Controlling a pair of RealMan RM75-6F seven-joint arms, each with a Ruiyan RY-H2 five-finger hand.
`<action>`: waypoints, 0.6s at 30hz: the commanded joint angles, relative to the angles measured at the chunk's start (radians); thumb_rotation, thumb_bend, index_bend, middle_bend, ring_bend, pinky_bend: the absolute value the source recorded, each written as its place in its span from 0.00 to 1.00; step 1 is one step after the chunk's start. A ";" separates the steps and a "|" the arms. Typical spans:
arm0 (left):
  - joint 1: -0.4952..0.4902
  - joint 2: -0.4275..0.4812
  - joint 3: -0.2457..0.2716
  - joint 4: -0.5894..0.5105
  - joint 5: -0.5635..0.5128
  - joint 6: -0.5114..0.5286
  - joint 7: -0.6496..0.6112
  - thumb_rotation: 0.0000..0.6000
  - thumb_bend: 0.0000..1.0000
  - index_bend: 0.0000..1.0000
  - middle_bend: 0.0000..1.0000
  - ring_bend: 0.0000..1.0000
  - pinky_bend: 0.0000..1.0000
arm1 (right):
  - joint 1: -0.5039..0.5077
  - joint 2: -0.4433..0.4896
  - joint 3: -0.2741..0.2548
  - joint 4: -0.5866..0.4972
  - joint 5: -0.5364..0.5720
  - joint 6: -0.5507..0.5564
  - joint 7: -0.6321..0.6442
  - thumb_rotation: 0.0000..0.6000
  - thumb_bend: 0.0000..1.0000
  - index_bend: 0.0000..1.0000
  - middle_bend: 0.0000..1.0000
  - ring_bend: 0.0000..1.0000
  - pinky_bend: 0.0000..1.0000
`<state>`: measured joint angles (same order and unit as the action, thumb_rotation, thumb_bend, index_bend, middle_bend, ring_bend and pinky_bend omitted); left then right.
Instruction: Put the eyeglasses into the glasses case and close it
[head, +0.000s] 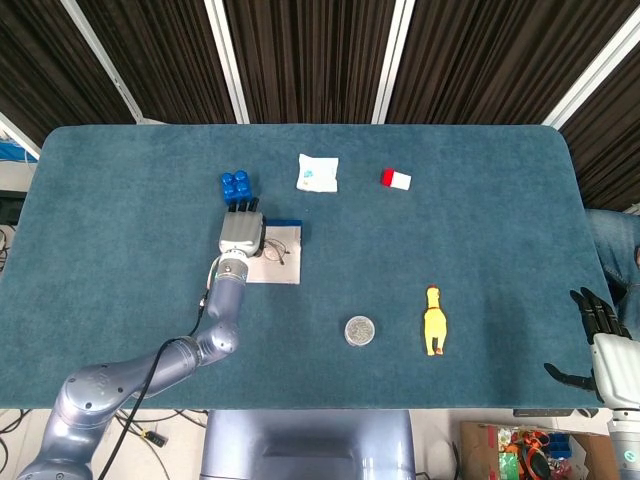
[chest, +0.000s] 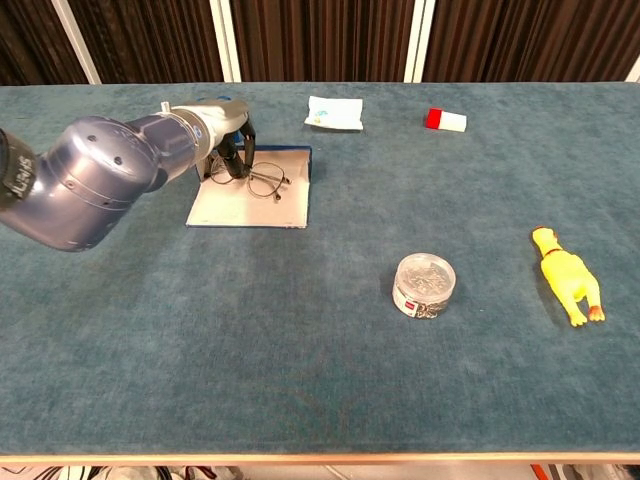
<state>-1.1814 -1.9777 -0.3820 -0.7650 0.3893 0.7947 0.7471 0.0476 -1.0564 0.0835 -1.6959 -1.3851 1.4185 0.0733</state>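
Observation:
The glasses case (head: 283, 268) (chest: 252, 205) lies open and flat on the table, grey inside with a blue far edge. Thin wire eyeglasses (head: 276, 250) (chest: 264, 182) sit over its far half. My left hand (head: 241, 229) (chest: 234, 152) is at the case's far left corner and pinches the left end of the glasses, while their right lens hangs low over the lining. My right hand (head: 599, 325) rests off the table's right edge with its fingers apart and nothing in it; the chest view does not show it.
A blue brick (head: 236, 184) stands just beyond my left hand. Further back lie a white packet (head: 318, 172) (chest: 334, 113) and a red-and-white block (head: 395, 179) (chest: 445, 120). A round tin (head: 360, 331) (chest: 424, 284) and a yellow rubber chicken (head: 433, 320) (chest: 568, 275) sit nearer the front.

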 joint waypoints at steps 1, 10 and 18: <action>-0.019 -0.031 -0.017 0.037 -0.005 0.000 0.004 1.00 0.45 0.59 0.07 0.00 0.00 | 0.000 0.001 0.000 0.000 0.000 -0.001 0.002 1.00 0.09 0.00 0.00 0.05 0.19; -0.035 -0.071 -0.050 0.052 -0.003 0.038 0.010 1.00 0.45 0.59 0.07 0.00 0.00 | 0.000 0.004 -0.001 -0.002 -0.001 -0.004 0.013 1.00 0.09 0.00 0.00 0.05 0.19; -0.044 -0.091 -0.072 0.062 -0.001 0.088 0.045 1.00 0.45 0.59 0.06 0.00 0.00 | 0.000 0.007 0.000 -0.003 0.002 -0.007 0.024 1.00 0.09 0.00 0.00 0.05 0.19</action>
<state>-1.2238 -2.0654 -0.4518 -0.7078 0.3862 0.8791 0.7885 0.0480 -1.0492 0.0834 -1.6989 -1.3832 1.4113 0.0963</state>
